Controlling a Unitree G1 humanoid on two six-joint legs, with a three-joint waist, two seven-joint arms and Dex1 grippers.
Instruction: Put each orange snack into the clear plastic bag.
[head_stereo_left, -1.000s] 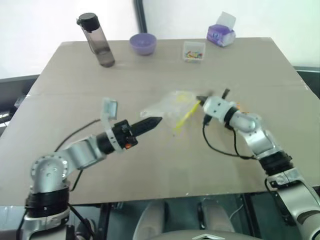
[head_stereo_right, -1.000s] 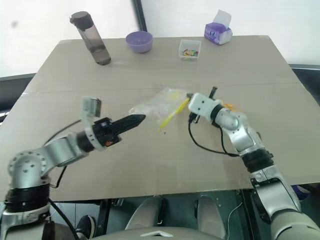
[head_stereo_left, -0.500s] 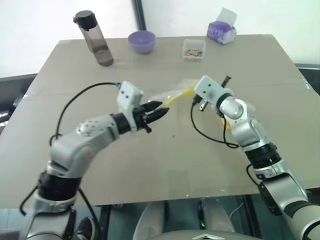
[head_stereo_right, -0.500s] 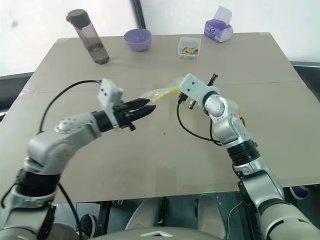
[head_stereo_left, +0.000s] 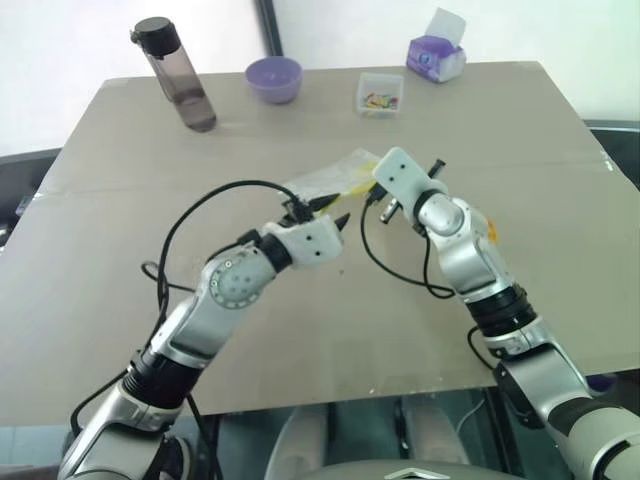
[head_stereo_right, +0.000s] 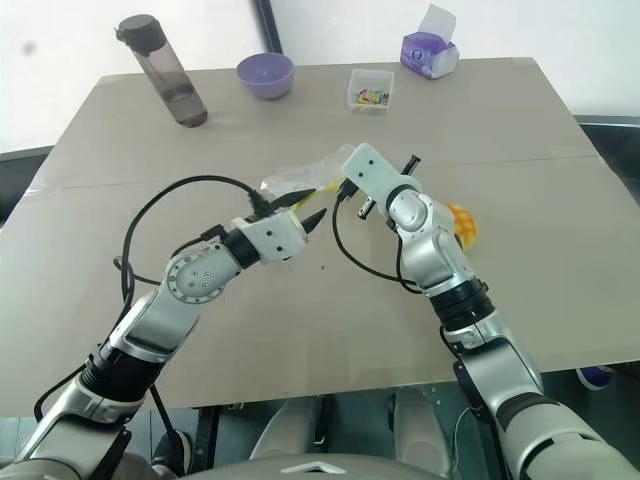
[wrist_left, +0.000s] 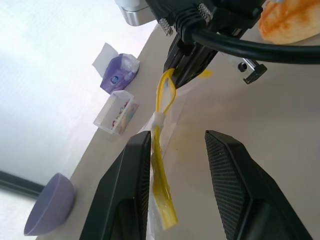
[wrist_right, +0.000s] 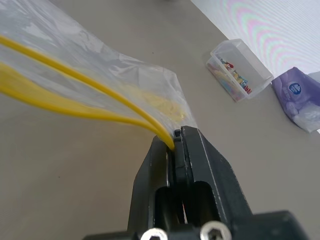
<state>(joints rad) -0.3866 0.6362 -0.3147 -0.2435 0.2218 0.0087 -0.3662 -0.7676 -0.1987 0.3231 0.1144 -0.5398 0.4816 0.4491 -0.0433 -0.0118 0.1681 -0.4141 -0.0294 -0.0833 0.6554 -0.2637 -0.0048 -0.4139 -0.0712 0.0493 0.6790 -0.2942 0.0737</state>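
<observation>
Tan table (head_stereo_left: 120, 300) by pale wall, right claw (wrist_right: 175, 142) clenched on bag (wrist_right: 90, 85) strip, left claw (wrist_left: 175, 165) agape straddling strip, bun (head_stereo_right: 461, 222) behind right arm.

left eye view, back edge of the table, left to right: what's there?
Dark water bottle → purple bowl → small clear box of colourful bits → purple tissue pack.

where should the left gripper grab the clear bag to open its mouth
Probably the free lip of the yellow strip on the clear plastic bag. The right gripper is shut on the strip's far end, so the two lips gape into a loop. The left gripper, jaws open, already straddles the strip, so closing in from its near end suits.
</observation>
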